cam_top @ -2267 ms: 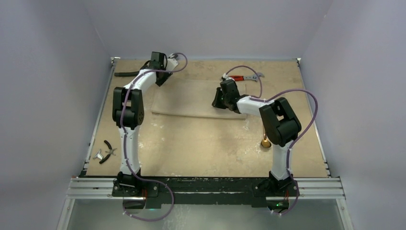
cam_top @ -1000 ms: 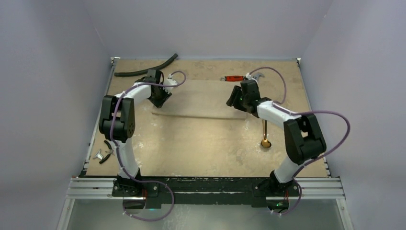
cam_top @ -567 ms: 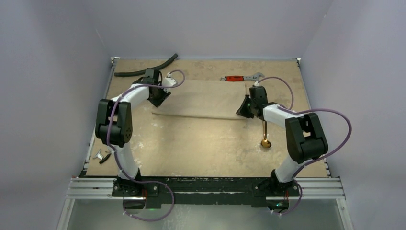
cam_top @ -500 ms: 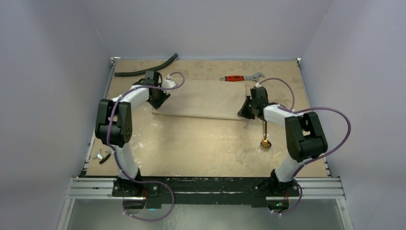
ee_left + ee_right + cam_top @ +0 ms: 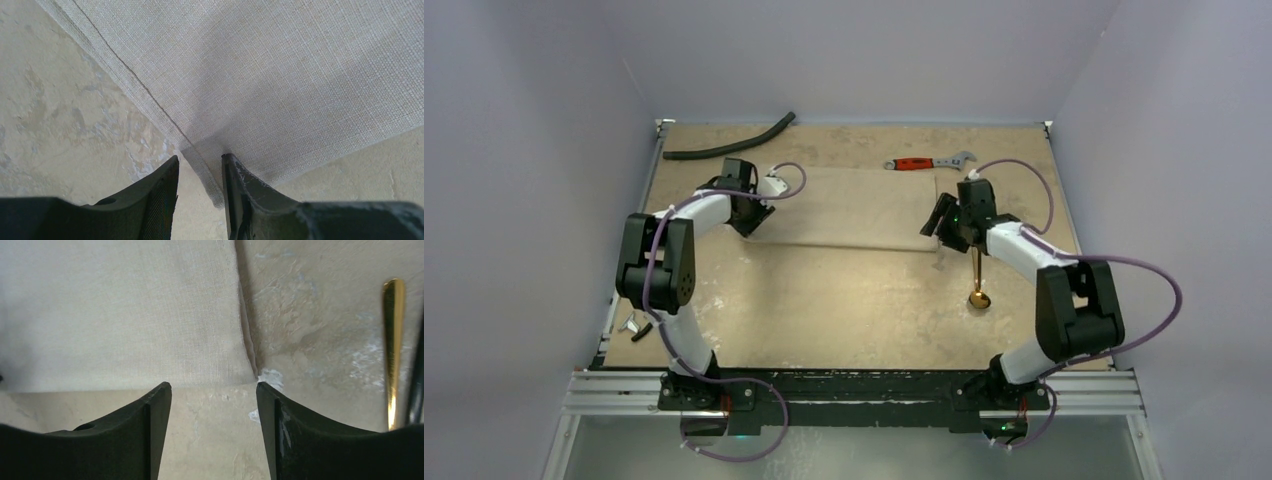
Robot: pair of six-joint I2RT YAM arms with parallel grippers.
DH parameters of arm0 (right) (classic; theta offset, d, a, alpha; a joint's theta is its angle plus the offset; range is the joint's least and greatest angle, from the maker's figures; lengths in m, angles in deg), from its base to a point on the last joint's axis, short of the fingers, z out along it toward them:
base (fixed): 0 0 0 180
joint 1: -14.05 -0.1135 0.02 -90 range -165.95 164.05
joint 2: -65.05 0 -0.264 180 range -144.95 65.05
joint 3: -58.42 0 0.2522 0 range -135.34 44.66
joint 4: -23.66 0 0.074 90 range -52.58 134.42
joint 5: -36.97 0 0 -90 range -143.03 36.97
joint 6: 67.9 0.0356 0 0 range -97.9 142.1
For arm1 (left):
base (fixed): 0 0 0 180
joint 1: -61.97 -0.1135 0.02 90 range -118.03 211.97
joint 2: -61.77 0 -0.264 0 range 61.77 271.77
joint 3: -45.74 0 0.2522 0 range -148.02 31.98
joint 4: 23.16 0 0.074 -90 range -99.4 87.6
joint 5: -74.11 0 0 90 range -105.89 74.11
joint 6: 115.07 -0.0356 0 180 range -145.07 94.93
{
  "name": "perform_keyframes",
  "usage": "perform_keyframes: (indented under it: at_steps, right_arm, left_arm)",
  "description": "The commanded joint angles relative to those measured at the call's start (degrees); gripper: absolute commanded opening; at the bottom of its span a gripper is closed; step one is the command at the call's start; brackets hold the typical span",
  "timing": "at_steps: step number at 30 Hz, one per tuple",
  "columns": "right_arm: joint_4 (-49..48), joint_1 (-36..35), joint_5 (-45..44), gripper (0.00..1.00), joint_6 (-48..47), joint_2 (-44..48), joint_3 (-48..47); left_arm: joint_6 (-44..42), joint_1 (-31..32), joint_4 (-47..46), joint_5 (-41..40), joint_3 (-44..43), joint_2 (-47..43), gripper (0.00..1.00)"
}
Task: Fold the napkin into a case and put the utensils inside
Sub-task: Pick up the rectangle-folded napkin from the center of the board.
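The beige napkin (image 5: 849, 205) lies folded into a flat rectangle at the back middle of the table. My left gripper (image 5: 749, 215) stands at its near left corner. In the left wrist view the jaws (image 5: 200, 162) are open, and the napkin's (image 5: 280, 75) corner hem lies between them against the right finger, unpinched. My right gripper (image 5: 937, 226) is at the near right corner. Its jaws (image 5: 214, 387) are open and empty, with the napkin's (image 5: 115, 315) corner just past the tips. A gold spoon (image 5: 976, 275) lies right of the napkin, its handle (image 5: 392, 340) beside the right finger.
A red-handled wrench (image 5: 924, 163) lies behind the napkin's far right corner. A curved black hose (image 5: 729, 140) rests at the back left. Small black pliers (image 5: 639, 322) sit at the left edge, partly hidden by the left arm. Walls close the table on three sides.
The right gripper has slid right and backed off the napkin's corner with its jaws open. The left gripper has come slightly nearer. The napkin's near edge now lies flat.
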Motion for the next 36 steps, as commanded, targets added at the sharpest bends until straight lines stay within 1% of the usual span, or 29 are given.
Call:
perform_keyframes:
  at_steps: [1, 6, 10, 17, 20, 23, 30, 32, 36]
  right_arm:
    - [5.57, 1.32, -2.73, 0.68, -0.05, 5.2, -0.32]
    - [3.65, 1.35, -0.78, 0.68, 1.85, 2.55, 2.59]
    - [1.5, 1.35, 0.19, 0.65, 2.66, -0.05, 2.24]
    - [-1.3, 1.35, 0.18, 0.62, 4.01, -3.36, 1.4]
    - [-2.36, 1.34, 0.93, 0.54, 4.33, -4.71, 1.06]
    - [-3.49, 1.35, 1.44, 0.43, 4.81, -4.9, 1.36]
    - [-1.88, 1.35, -1.57, 0.05, 5.15, -3.3, 0.28]
    - [-0.54, 1.44, -3.15, 0.01, 4.83, -2.09, -0.07]
    - [2.0, 2.32, -7.46, 0.0, 3.8, 1.68, 0.75]
  left_arm:
    - [0.06, -0.46, 2.39, 1.95, 2.68, -2.4, 0.37]
    - [2.13, -0.56, 5.91, 5.13, -0.47, -4.29, 0.39]
    - [4.04, -0.94, 9.4, 8.26, -3.79, -5.37, 0.45]
    - [4.84, -4.93, 10.4, 9.11, -7.62, -3.26, 0.47]
    - [4.54, -6.64, 10.14, 8.7, -8.59, -1.33, 0.47]
    - [3.67, -7.35, 8.91, 7.67, -7.9, 0.4, 0.46]
    - [4.59, -7.3, 5.41, 10.87, -5.04, 3.76, 0.42]
    - [4.88, -6.57, 5.02, 11.44, -4.15, 4.7, 0.4]
    - [4.44, -5.27, 5.51, 13.52, -1.78, 3.91, 0.37]
